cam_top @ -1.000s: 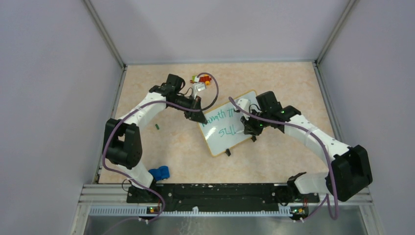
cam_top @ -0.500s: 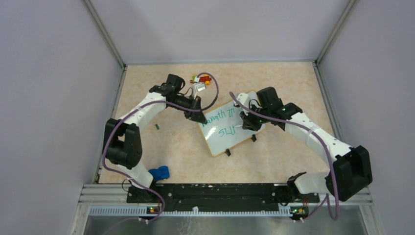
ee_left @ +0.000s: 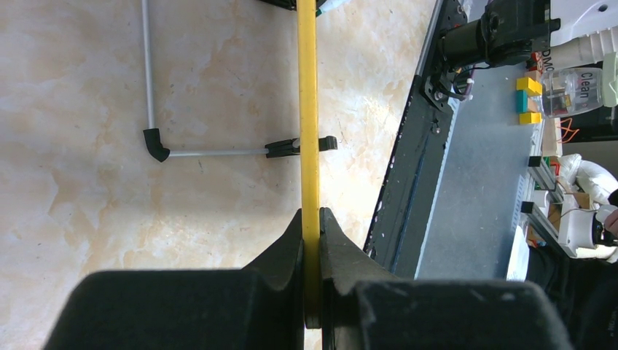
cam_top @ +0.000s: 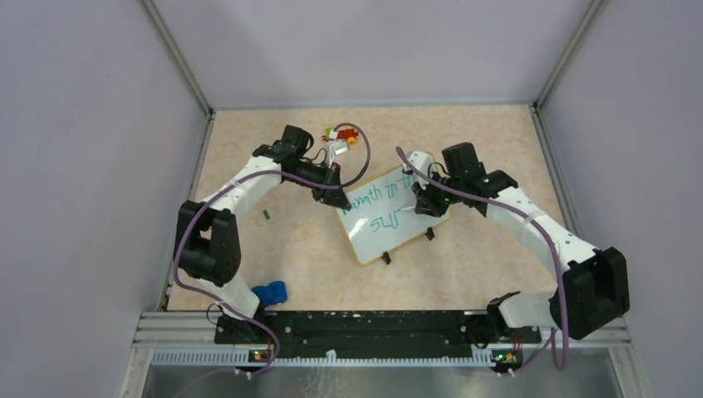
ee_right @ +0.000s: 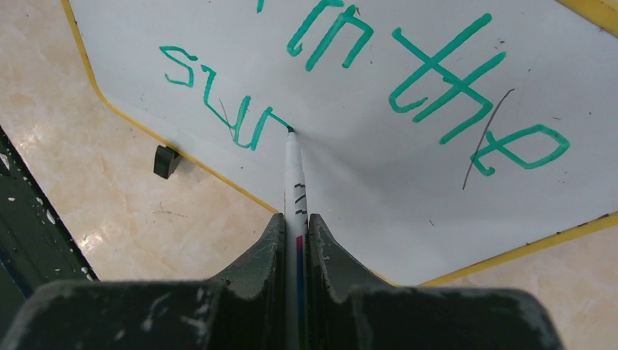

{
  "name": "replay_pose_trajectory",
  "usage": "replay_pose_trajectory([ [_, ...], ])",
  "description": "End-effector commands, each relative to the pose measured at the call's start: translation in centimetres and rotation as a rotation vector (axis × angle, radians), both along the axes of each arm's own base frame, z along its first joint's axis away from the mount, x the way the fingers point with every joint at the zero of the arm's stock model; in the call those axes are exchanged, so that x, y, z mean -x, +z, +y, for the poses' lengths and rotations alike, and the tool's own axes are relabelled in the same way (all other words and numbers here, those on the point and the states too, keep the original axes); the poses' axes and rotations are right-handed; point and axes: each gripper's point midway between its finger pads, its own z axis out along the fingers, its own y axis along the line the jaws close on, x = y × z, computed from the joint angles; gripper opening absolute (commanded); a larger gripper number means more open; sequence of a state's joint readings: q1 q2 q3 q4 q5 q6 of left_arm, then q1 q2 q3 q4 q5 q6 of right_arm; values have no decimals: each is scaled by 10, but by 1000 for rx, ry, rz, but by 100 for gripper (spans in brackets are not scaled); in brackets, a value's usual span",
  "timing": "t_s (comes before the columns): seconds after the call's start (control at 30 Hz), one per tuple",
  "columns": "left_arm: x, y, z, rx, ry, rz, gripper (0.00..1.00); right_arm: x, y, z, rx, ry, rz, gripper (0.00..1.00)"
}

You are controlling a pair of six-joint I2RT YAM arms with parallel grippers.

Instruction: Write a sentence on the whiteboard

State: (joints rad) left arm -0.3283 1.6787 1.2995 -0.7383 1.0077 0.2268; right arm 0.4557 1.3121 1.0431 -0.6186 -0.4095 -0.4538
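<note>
The whiteboard (cam_top: pixel 375 240) lies tilted on the table, white with a yellow rim (ee_left: pixel 308 109) and black feet (cam_top: pixel 386 258). Green lettering (cam_top: pixel 375 196) runs in two lines; in the right wrist view the sentence (ee_right: pixel 437 80) reads "in the" over "sun" (ee_right: pixel 218 102). My left gripper (cam_top: pixel 334 199) is shut on the board's left rim; in its wrist view the gripper (ee_left: pixel 311 219) pinches the yellow edge. My right gripper (cam_top: pixel 421 204) is shut on a white marker (ee_right: pixel 294 175), its gripper (ee_right: pixel 296 222) around the barrel, the tip touching the board at the end of "sun".
Small coloured blocks and a white piece (cam_top: pixel 341 137) lie at the back of the table. A tiny dark green cap (cam_top: pixel 267 214) lies left of the board. A blue object (cam_top: pixel 270 293) sits near the left arm's base. A metal rail (cam_top: pixel 365 327) runs along the front.
My right gripper has moved back across the board with the marker, adding strokes to the lower word. The left arm and board have stayed put.
</note>
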Motion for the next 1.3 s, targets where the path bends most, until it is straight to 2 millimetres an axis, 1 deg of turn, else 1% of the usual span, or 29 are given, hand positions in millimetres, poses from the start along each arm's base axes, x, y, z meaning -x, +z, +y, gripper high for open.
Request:
replay_pose_trajectory([
  [0.0, 0, 3, -2, 8, -27, -20, 0, -23, 19, -7, -1, -27, -101, 0],
  [0.17, -1, 3, -3, 11, -26, -17, 0, -16, 7, -5, -4, -6, -61, 0],
  [0.53, 0, 2, -2, 9, -24, -16, 0, 7, -19, -10, 11, 23, 3, 0],
  [0.63, 0, 2, -2, 9, -24, -17, 0, 7, -16, -9, 2, 26, -1, 0],
  [0.7, -1, 2, -2, 9, -24, -18, 0, 9, -8, -6, -14, 33, -1, 0],
  [0.83, 0, 2, -2, 10, -23, -15, 0, 13, 13, 1, -64, 45, -7, 0],
  [0.9, 0, 3, -2, 11, -24, -16, 0, 13, 18, 0, -69, 44, -14, 0],
  [1.0, 0, 4, -2, 12, -23, -21, 0, 12, 19, -4, -61, 32, -21, 0],
  [1.13, 1, 5, -2, 13, -24, -23, 0, 8, 15, -9, -43, 10, -29, 0],
  [1.27, 1, 6, -2, 13, -23, -27, 0, 0, 6, -17, -2, -32, -48, 0],
])
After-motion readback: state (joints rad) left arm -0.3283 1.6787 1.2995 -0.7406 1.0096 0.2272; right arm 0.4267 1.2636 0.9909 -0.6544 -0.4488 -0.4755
